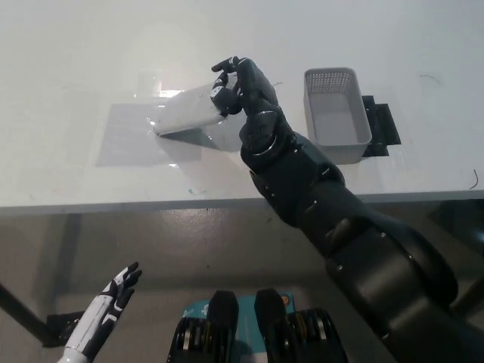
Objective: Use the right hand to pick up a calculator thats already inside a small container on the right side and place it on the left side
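One flat, pale grey rectangular calculator [185, 112], clamped at its right end in the fingers [225, 97] of the black right robot hand [238, 85], tilted, its left end down close to the worktop [68, 68] (touching or just above: cannot tell). Keys not readable from this angle. Position: left of the container, over the right edge of one clear, glossy plastic sheet [144, 134] lying flat on the surface, with a shadow right beneath.

One small grey perforated plastic basket [336, 113], rectangular, open top, nothing visible inside, standing to the right of the black arm and near the front edge. One flat black object [380, 121] partly tucked under the basket's right side, kind unclear.

One white left robot hand [113, 296], low at the lower left, below the worktop's edge, well apart from everything on it, holding nothing, fingers spread.

Worktop: white, smooth, matt, with a few thin dark scratches or hairs toward the right and front. Under its front edge a grey-brown floor and one dark slanted leg or strut [23, 316] at the far lower left.
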Controlling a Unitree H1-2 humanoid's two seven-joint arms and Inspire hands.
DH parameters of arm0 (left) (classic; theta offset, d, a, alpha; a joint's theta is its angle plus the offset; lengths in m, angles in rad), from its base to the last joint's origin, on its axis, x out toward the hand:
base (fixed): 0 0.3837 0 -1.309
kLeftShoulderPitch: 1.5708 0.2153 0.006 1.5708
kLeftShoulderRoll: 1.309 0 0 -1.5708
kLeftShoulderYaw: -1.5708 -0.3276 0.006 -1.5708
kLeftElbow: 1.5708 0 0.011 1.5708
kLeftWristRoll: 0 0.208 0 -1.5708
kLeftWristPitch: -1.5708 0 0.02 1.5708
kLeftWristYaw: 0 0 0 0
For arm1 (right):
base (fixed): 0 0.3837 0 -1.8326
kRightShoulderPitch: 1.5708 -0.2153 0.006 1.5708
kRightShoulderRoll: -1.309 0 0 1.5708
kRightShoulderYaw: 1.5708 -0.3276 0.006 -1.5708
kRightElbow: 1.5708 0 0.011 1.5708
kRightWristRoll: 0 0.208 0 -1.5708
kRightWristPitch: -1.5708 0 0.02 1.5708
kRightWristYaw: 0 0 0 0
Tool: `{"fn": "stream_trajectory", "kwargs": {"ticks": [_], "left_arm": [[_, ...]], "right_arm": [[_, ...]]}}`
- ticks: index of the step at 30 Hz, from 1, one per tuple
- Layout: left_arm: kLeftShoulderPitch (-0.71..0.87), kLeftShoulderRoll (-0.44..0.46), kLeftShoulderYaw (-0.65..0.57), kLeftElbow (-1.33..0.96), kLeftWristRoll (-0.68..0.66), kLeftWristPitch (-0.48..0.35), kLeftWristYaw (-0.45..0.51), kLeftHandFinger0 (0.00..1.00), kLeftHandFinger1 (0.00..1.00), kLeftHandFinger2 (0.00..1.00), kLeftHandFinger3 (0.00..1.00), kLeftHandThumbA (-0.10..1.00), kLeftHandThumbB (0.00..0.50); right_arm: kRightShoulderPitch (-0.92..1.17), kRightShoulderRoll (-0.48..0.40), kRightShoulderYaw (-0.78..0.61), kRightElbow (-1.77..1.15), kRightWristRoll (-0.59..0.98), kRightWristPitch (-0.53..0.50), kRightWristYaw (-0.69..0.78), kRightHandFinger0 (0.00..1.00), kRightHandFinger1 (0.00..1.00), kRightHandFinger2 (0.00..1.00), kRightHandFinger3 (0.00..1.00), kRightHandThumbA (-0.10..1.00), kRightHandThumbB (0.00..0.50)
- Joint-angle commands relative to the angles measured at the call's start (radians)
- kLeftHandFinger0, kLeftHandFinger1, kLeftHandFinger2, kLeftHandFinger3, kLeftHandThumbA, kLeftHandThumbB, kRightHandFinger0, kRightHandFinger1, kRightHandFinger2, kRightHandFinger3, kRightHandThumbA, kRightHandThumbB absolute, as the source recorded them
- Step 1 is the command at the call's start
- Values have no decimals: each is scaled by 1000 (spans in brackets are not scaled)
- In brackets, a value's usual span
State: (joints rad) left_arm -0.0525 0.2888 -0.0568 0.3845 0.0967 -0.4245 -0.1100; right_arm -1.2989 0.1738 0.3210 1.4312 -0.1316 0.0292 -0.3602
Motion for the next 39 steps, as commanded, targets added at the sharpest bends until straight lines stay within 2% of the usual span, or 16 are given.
{"fn": "stream_trajectory", "kwargs": {"ticks": [1, 2, 6, 7, 8, 12, 16, 21, 22, 28, 29, 30, 32, 33, 35, 39], "left_arm": [[-22, 33, -4, -33, 17, -28, -19, 1000, 1000, 1000, 1000, 1000, 500], [-20, 33, -5, -37, 17, -20, -22, 1000, 1000, 1000, 1000, 1000, 500], [-19, 34, -5, -37, 19, -23, -22, 1000, 1000, 1000, 1000, 1000, 500], [-18, 33, -5, -38, 18, -23, -23, 1000, 1000, 1000, 1000, 1000, 500], [-18, 33, -5, -38, 20, -23, -24, 1000, 1000, 1000, 1000, 1000, 500], [-23, 33, -3, -35, 17, -25, -31, 1000, 1000, 1000, 1000, 1000, 500], [-26, 30, -3, -26, 15, -27, -30, 1000, 1000, 1000, 1000, 1000, 500], [-18, 29, -1, -26, 22, -33, -22, 1000, 1000, 1000, 1000, 1000, 500], [-20, 28, 0, -22, 15, -35, -26, 1000, 1000, 1000, 1000, 1000, 500], [-27, 27, -4, 1, 17, -45, -21, 1000, 1000, 1000, 1000, 1000, 500], [-25, 26, -5, 0, 21, -45, -18, 1000, 1000, 1000, 1000, 1000, 500], [-21, 25, -6, -2, 22, -45, -16, 1000, 1000, 1000, 1000, 1000, 500], [-16, 21, -5, -2, 19, -45, -13, 1000, 1000, 1000, 1000, 1000, 500], [-13, 19, -5, 0, 17, -45, -12, 1000, 1000, 1000, 1000, 1000, 500], [-6, 17, -6, 0, 14, -45, -11, 1000, 1000, 1000, 1000, 1000, 500], [4, 19, -2, 1, 5, -45, -20, 1000, 1000, 1000, 1000, 1000, 500]], "right_arm": [[-90, -24, 96, 10, -124, 90, 157, 792, 1000, 1000, 1000, 461, 229], [-94, -32, 106, 12, -122, 116, 217, 1000, 1000, 1000, 1000, 553, 312], [-91, -46, 123, 4, -126, 143, 239, 1000, 1000, 1000, 1000, 653, 392], [-94, -55, 147, 3, -148, 157, 252, 1000, 1000, 1000, 1000, 807, 439], [-99, -68, 165, 2, -165, 166, 271, 1000, 1000, 1000, 1000, 882, 452], [-130, -110, 189, -6, -179, 179, 329, 1000, 1000, 1000, 1000, 1000, 484], [-167, -151, 144, -26, -142, 180, 359, 1000, 1000, 1000, 1000, 1000, 488], [-224, -229, 69, -148, -110, 92, 312, 1000, 1000, 1000, 1000, 1000, 437], [-221, -269, 4, -278, -74, 55, 277, 1000, 1000, 1000, 1000, 1000, 389], [-206, -402, -195, -847, -14, 114, 302, 1000, 1000, 1000, 1000, 1000, 398], [-206, -412, -224, -905, 3, 119, 311, 1000, 1000, 1000, 1000, 1000, 480], [-199, -433, -242, -1000, 1, 130, 318, 1000, 1000, 1000, 1000, 1000, 389], [-172, -466, -292, -1203, 21, 160, 332, 1000, 1000, 1000, 1000, 1000, 323], [-153, -486, -306, -1292, 18, 163, 339, 1000, 1000, 1000, 1000, 1000, 311], [-98, -517, -337, -1453, 17, 170, 349, 1000, 1000, 1000, 1000, 1000, 380], [74, -576, -449, -1846, 84, 233, 363, 1000, 1000, 1000, 1000, 1000, 355]]}}
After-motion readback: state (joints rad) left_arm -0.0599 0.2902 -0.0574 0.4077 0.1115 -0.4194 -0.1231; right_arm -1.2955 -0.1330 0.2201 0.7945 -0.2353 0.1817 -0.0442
